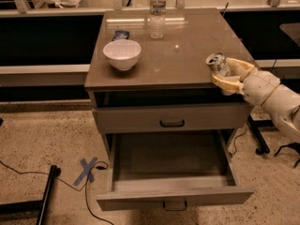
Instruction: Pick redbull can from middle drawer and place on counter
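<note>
The redbull can (218, 64) is a slim silvery can with a shiny top, held tilted in my gripper (226, 72) at the right front corner of the counter (178, 62). The cream fingers (228, 82) are shut around the can, just above the counter's edge. My arm comes in from the right. The middle drawer (173, 198) is pulled wide open below, and its inside looks empty. The handled drawer front (171, 119) above it is closed.
A white bowl (122, 54) stands on the counter's left. A clear water bottle (157, 14) stands at the back, with a small dark packet (121, 34) to its left. A blue tape cross (87, 170), cables and a black stand leg (47, 193) lie on the floor at the left.
</note>
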### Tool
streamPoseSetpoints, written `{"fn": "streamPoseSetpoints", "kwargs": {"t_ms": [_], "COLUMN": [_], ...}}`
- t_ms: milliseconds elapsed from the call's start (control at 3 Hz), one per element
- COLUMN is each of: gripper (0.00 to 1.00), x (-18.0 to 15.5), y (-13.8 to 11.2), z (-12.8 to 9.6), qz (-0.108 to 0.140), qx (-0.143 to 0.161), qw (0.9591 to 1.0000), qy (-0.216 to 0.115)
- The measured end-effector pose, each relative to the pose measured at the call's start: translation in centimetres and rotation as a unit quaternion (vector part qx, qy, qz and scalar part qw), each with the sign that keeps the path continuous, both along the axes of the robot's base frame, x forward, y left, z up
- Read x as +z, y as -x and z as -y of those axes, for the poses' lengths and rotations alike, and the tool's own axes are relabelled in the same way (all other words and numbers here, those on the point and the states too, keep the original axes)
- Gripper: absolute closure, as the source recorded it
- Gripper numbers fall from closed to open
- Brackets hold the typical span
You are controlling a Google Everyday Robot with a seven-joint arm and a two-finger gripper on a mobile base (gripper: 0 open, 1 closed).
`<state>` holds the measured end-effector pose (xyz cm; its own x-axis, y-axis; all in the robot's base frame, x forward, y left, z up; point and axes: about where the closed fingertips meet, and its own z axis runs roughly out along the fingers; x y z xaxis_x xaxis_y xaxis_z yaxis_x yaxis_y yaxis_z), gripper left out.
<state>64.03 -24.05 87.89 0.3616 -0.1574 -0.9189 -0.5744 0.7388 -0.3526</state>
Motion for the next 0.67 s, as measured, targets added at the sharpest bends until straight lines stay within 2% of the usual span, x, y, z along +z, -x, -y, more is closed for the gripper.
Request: {"fn": "streamPoseSetpoints", "kwargs": {"t_ms": [667], "gripper": [1.0], "x": [4.2], "y": [-1.6], "z": [7.6], "qz": [0.026], "qx": [-0.052], "qw": [0.9981], "qy": [-0.021]}}
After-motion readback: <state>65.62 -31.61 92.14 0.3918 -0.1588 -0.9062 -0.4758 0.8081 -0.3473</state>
